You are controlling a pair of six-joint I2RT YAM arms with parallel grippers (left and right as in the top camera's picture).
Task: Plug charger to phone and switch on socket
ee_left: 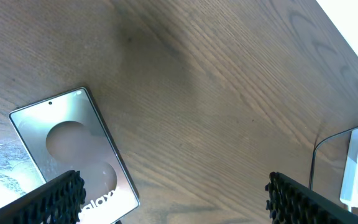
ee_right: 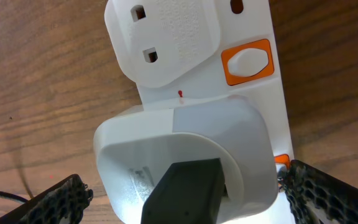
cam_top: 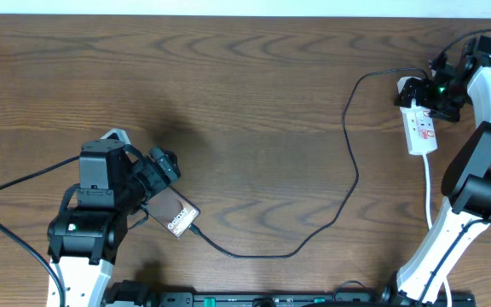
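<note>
The phone (cam_top: 177,217) lies flat at the lower left; in the left wrist view (ee_left: 73,149) its "Galaxy" lettering shows. The charger cable (cam_top: 348,183) runs from the phone's lower right end, where its tip (cam_top: 196,229) touches the phone, up to the socket (cam_top: 420,128), a white power strip at the far right. My left gripper (cam_top: 156,192) is open well above the phone; its left finger overlaps the phone in the left wrist view (ee_left: 176,199). My right gripper (ee_right: 191,199) is open, straddling a white adaptor (ee_right: 229,137) with the black plug (ee_right: 185,193) in the strip (ee_right: 253,25). An orange switch (ee_right: 247,62) sits beside it.
The strip's white cord (cam_top: 429,183) runs down toward the right arm's base (cam_top: 484,183). A white cover (ee_right: 163,37) with pin holes sits on the adjacent outlet. The strip also shows far off in the left wrist view (ee_left: 356,168). The wooden table (cam_top: 228,94) lies between the arms.
</note>
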